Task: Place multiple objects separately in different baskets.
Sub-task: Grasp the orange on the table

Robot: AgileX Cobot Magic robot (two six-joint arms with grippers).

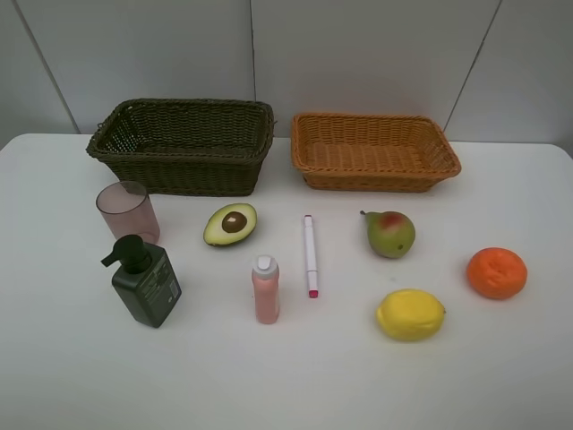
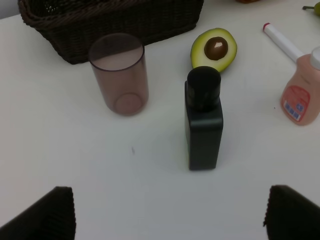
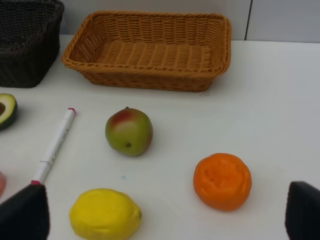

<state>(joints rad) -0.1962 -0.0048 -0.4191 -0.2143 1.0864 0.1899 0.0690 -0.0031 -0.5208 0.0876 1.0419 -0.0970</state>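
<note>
At the back stand a dark green-brown basket (image 1: 183, 143) and an orange-tan basket (image 1: 374, 150), both empty. In front lie a pink cup (image 1: 128, 211), dark pump bottle (image 1: 145, 282), avocado half (image 1: 231, 224), small pink bottle (image 1: 266, 289), white marker (image 1: 310, 255), pear (image 1: 390, 233), orange (image 1: 496, 272) and lemon (image 1: 410, 314). Neither arm shows in the high view. My left gripper (image 2: 167, 215) is open, short of the pump bottle (image 2: 203, 122) and cup (image 2: 120, 75). My right gripper (image 3: 162, 212) is open, near the lemon (image 3: 105, 215) and orange (image 3: 222, 181).
Everything rests on a white table (image 1: 72, 376). A grey panelled wall (image 1: 358, 54) rises right behind the baskets. The dark basket is deeper than the orange-tan one.
</note>
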